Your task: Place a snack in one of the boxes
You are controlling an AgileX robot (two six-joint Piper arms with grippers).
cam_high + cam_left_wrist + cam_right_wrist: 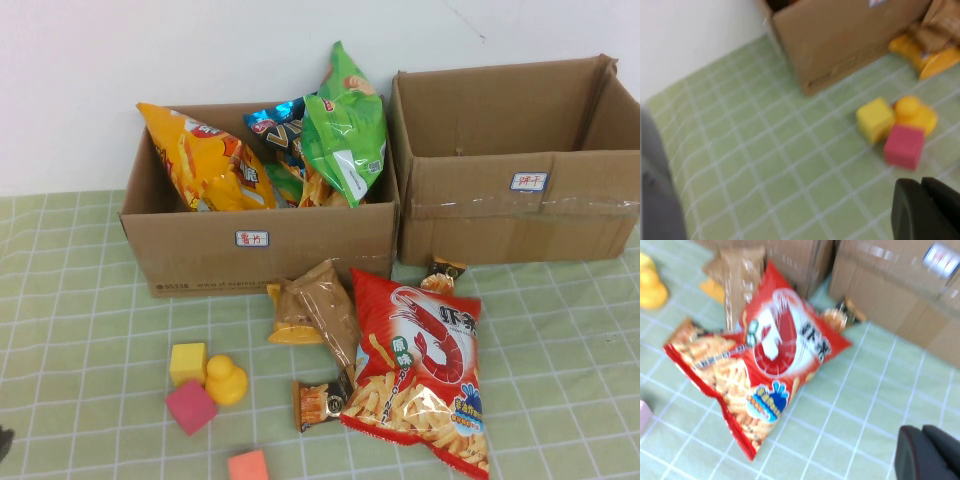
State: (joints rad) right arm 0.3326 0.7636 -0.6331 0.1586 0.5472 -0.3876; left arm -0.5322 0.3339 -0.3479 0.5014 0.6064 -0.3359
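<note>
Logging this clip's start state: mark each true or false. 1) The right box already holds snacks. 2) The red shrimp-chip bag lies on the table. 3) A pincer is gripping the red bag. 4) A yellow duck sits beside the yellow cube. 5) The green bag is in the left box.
1) False. The right box looks empty; the snacks are in the left box.
2) True. The red bag lies flat on the table, in front of the boxes.
3) False. Neither the left pincer nor the right pincer holds anything; each shows only at its wrist view's edge, above the table.
4) True. The duck touches the yellow cube.
5) True. The green bag stands in the left box.
</note>
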